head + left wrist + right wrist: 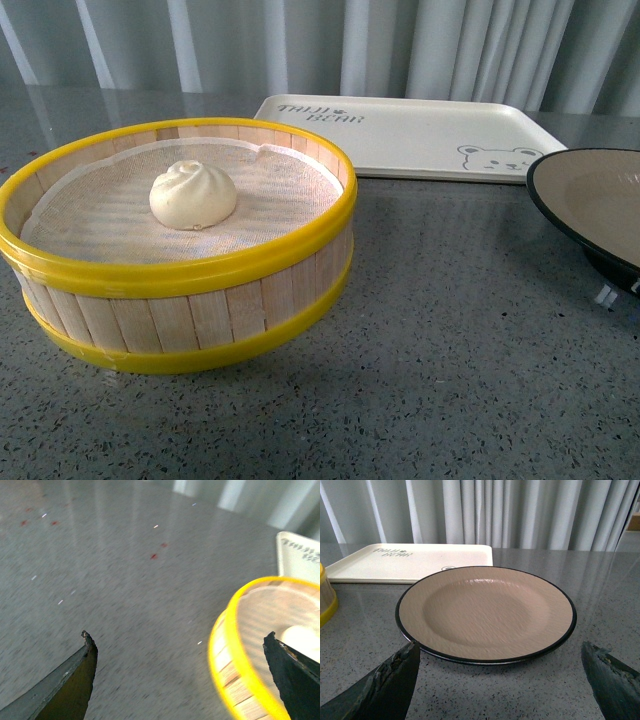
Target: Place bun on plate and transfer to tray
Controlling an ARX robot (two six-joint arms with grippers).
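The white pleated bun (193, 194) lies on the cloth inside the yellow-rimmed wooden steamer basket (190, 300) at the front left. The tan plate (590, 205) with a black rim stands at the right edge, empty. The cream bear tray (400, 135) lies behind, empty. Neither gripper shows in the front view. My left gripper (182, 645) is open, above the table beside the basket (235, 650); the bun (302, 640) peeks past one finger. My right gripper (500, 652) is open just before the near rim of the plate (485, 612), with the tray (415, 562) beyond.
Grey speckled tabletop (430, 350) spreads between the basket and the plate. Pale curtains (330, 45) hang behind the table. A bit of the basket's yellow rim (326, 600) shows in the right wrist view.
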